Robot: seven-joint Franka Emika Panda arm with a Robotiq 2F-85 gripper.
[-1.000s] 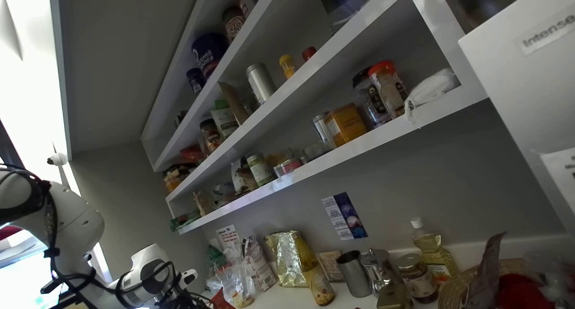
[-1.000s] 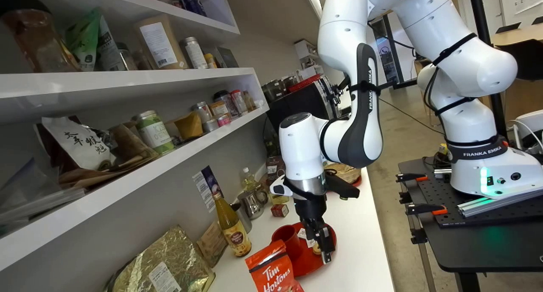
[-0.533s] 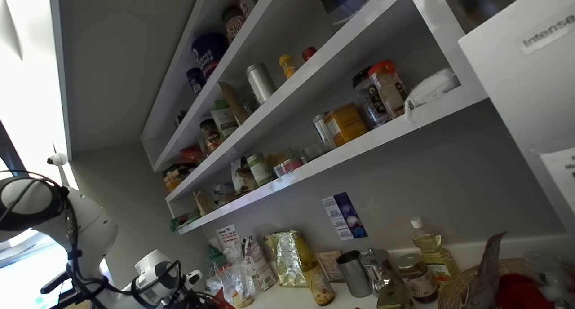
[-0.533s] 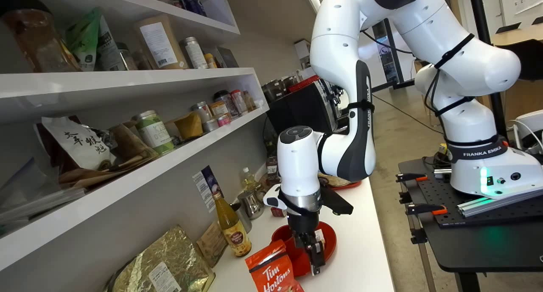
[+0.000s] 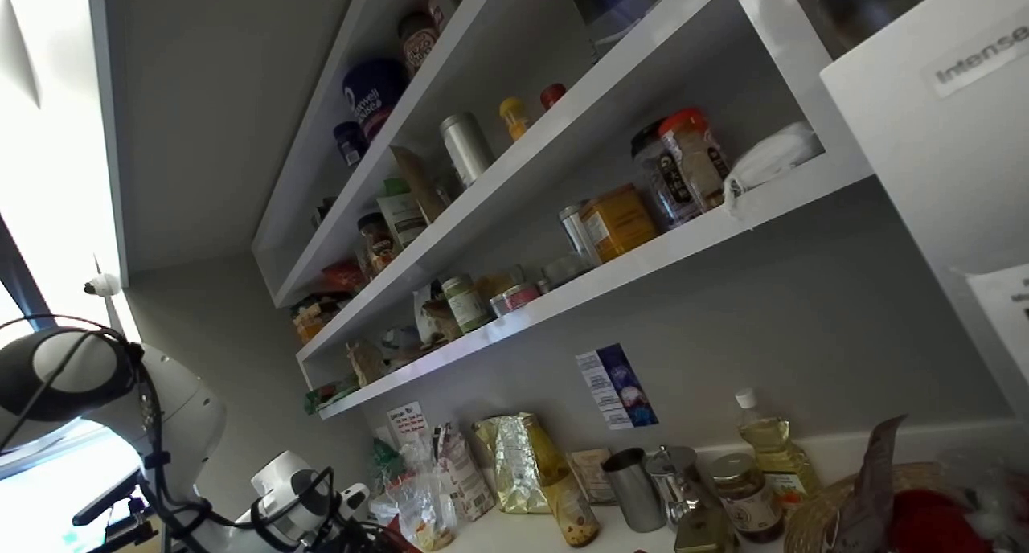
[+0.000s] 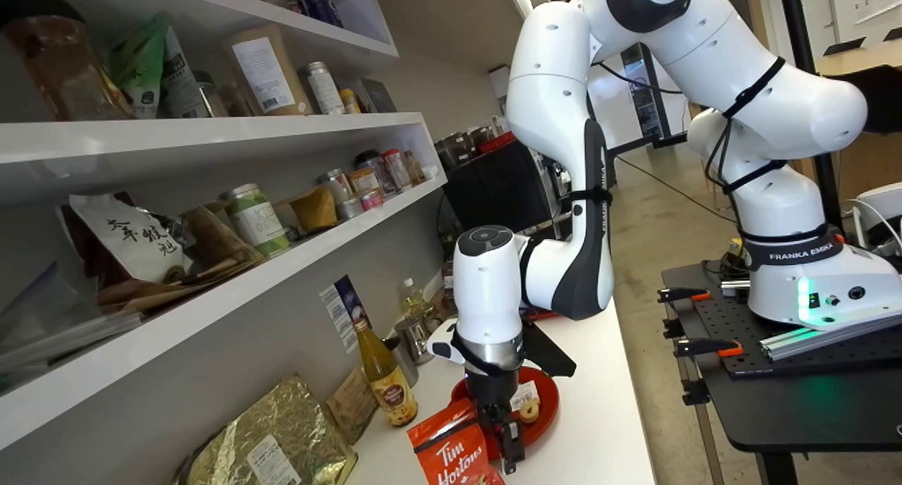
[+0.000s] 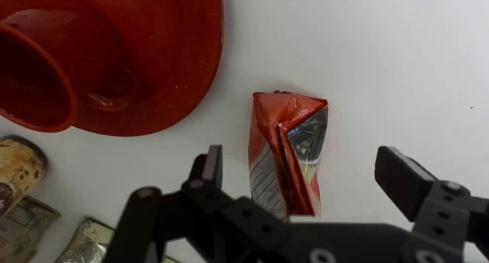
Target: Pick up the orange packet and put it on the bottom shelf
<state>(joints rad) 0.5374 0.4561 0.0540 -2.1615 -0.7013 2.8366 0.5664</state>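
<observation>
Over the past half second the Franka arm has carried its jaws left and nearer in an exterior view, just beside the right edge of the orange-red Tim Hortons pouch, and its upper part has swung left with them. More of the red plate now shows behind them; the pouch has stayed put.

The jaws are spread wide. In the wrist view the pouch shows between them with bare white table on either side, and the left jaw stands nearer to it than the right. How high the tips are against the pouch's top I cannot tell.

The arm rises from its base on the right, arches over to the left and drops, so that the wrist points down at the table. In an exterior view the wrist is at the near left, its jaws too hidden to make out.

The pouch stands on the table, its lettered front toward the near side, its lower end cut off by the frame. In the wrist view the plate and a red mug are left of it, with a strip of table between. The white bottom shelf runs along the wall, higher up on the left.
</observation>
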